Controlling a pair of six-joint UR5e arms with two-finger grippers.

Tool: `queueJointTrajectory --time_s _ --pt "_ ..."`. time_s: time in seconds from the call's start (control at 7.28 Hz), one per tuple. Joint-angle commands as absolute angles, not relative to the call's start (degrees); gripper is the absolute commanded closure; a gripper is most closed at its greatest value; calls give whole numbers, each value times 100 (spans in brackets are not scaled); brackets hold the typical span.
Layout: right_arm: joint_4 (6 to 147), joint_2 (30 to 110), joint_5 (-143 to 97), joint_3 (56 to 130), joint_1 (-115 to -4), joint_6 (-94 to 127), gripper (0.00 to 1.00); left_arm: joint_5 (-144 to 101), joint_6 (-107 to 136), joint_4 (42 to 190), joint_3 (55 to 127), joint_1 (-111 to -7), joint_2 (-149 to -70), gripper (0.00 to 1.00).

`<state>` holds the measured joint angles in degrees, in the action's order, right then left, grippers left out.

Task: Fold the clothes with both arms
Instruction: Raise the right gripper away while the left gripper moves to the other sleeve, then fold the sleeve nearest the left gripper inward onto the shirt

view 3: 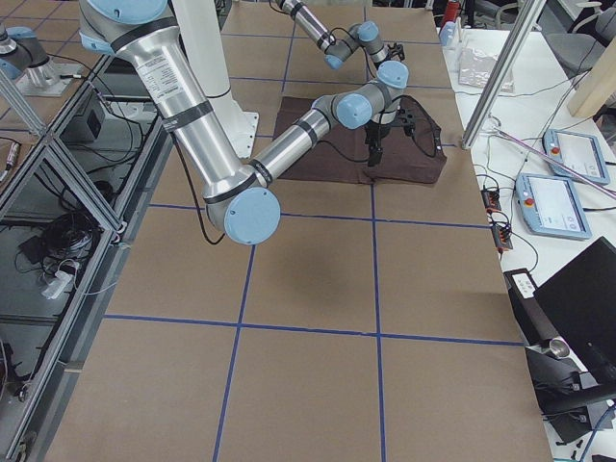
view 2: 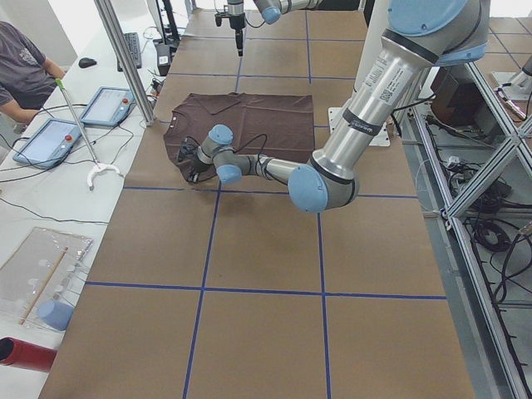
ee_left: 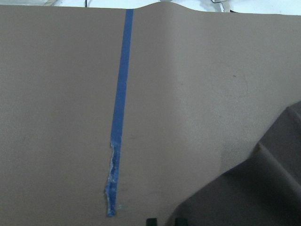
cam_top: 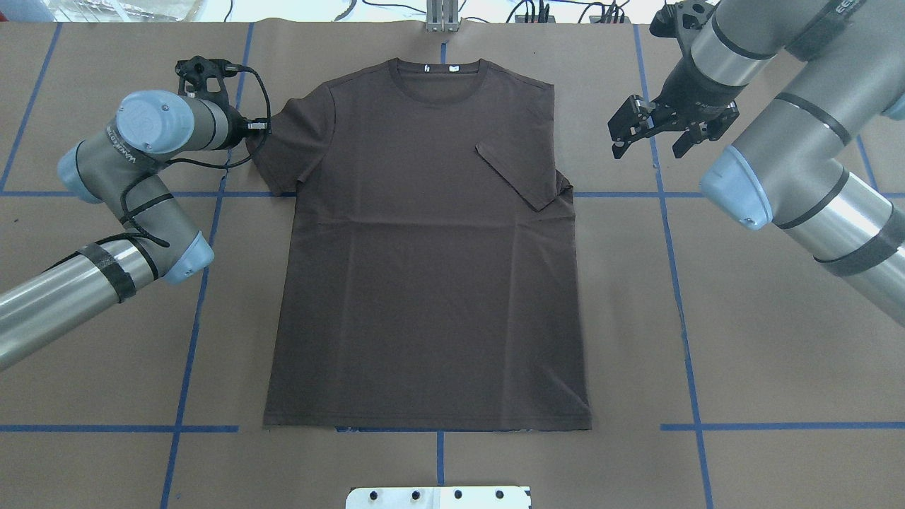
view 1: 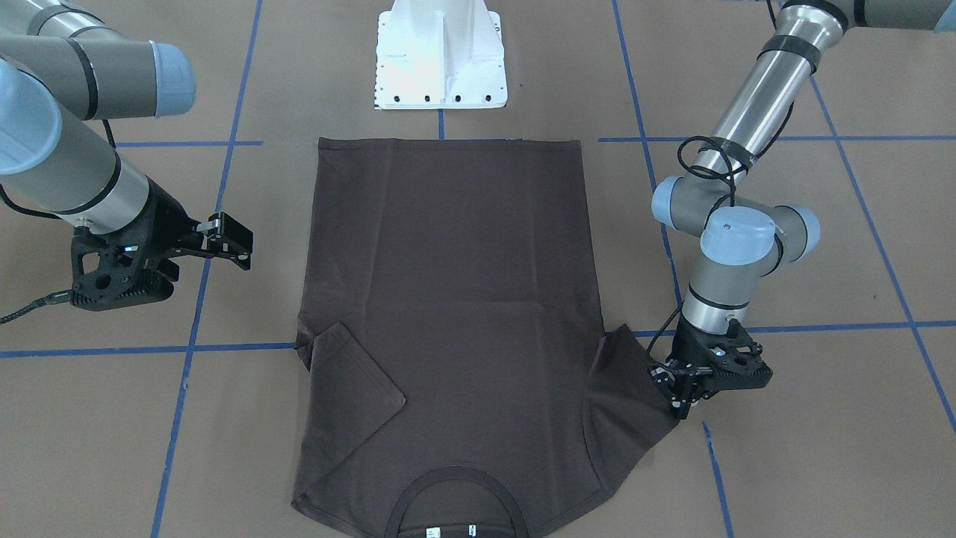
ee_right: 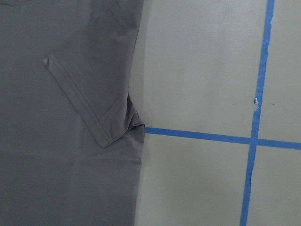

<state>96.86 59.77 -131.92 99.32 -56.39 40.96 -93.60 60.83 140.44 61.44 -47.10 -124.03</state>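
The dark brown T-shirt (cam_top: 424, 283) (view 1: 448, 284) lies flat on the table, collar (cam_top: 438, 88) at the far side from the robot. One sleeve (cam_top: 520, 173) (ee_right: 89, 94) is folded in over the chest. The other sleeve (cam_top: 283, 141) (view 1: 631, 396) lies spread out. My left gripper (view 1: 681, 400) (cam_top: 261, 127) is down at that sleeve's outer hem, fingertips (ee_left: 151, 220) close together, seemingly pinching the hem. My right gripper (cam_top: 650, 145) (view 1: 245, 246) hovers open and empty over bare table beside the folded sleeve.
The white pedestal base (view 1: 441, 67) (cam_top: 438, 497) stands just behind the shirt's bottom hem. Blue tape lines (ee_left: 120, 108) cross the brown table. A seated person (view 2: 21, 66) and touch pendants (view 2: 108, 104) are at a side table beyond the collar end.
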Motion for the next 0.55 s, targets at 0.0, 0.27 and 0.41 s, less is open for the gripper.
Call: queueJointTrajectory --time_s 0.0,0.27,0.41 --pt "9686 5968 -13192 9949 -5643 4096 0 -9413 6082 13923 6414 -4711 -12410 100" --pt "9686 5977 -13192 9949 -5643 4096 0 -9615 6178 12453 6740 -4702 -13091 100" --pt "9686 5977 -13192 9949 -5651 4096 0 -9667 6414 12045 6776 -4693 -13479 100"
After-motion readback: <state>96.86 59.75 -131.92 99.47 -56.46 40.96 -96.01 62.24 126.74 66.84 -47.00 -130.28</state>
